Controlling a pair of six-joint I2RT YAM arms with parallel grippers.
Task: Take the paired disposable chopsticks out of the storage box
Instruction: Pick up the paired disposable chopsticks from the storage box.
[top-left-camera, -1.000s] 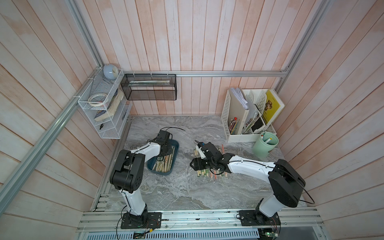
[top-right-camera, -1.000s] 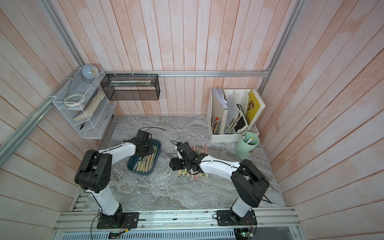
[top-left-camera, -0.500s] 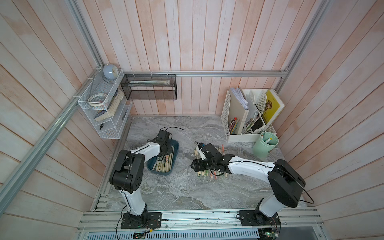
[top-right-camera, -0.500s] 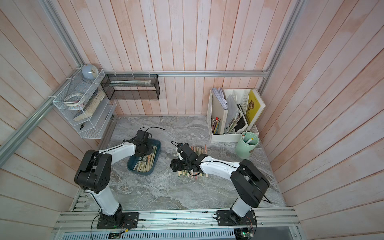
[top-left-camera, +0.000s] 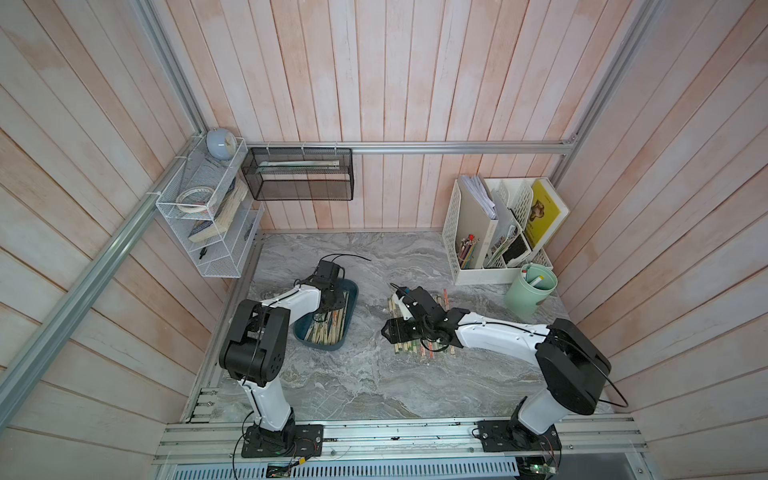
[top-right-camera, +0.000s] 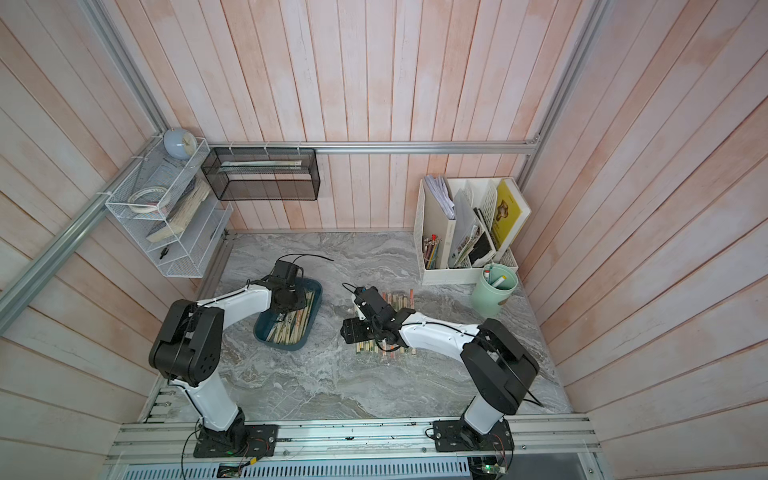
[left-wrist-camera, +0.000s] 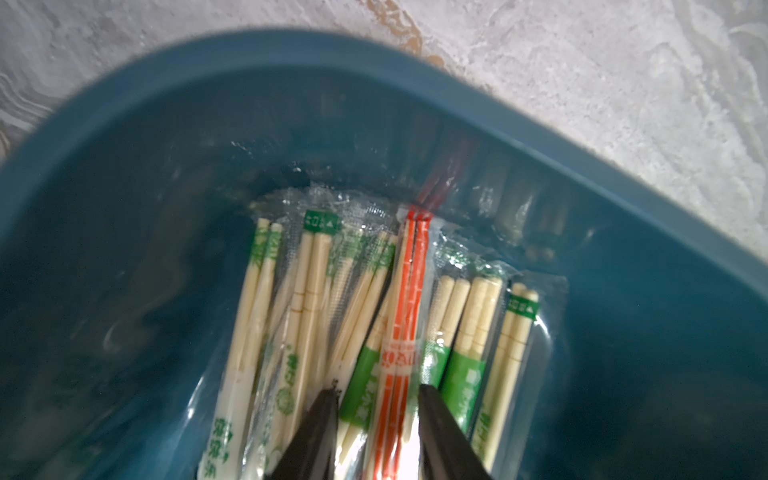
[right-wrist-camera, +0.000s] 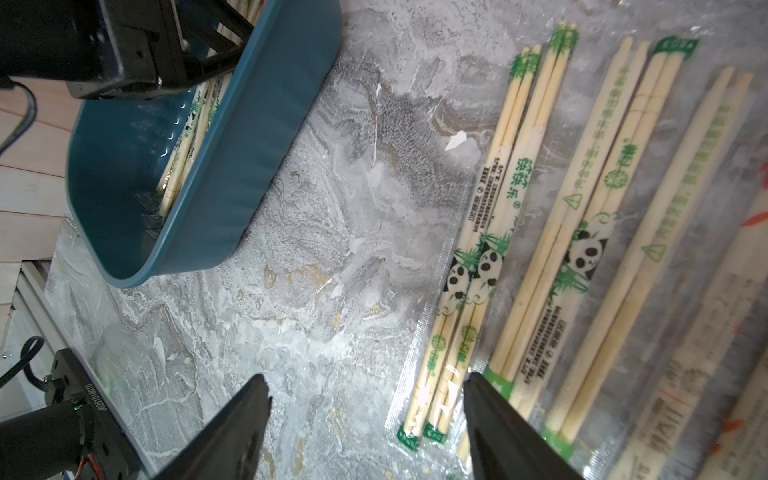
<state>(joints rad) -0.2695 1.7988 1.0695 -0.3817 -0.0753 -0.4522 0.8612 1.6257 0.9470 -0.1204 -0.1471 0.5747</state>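
- Your left claw (left-wrist-camera: 378, 399) is narrowly spread inside the storage box (left-wrist-camera: 540, 137). Its tips flank a red-printed pair (left-wrist-camera: 409, 291), and the finger bases are cut off.
- The paired disposable chopsticks (left-wrist-camera: 307, 291) lie packed in the box. Their near ends run out of frame, and the box wall behind them is blurred.
- In both top views the wrist hides that claw.
- Your right claw (right-wrist-camera: 365, 386) gapes wide and empty between the box and a row of sleeved pairs (right-wrist-camera: 540, 208) on the marble table (right-wrist-camera: 332, 208).
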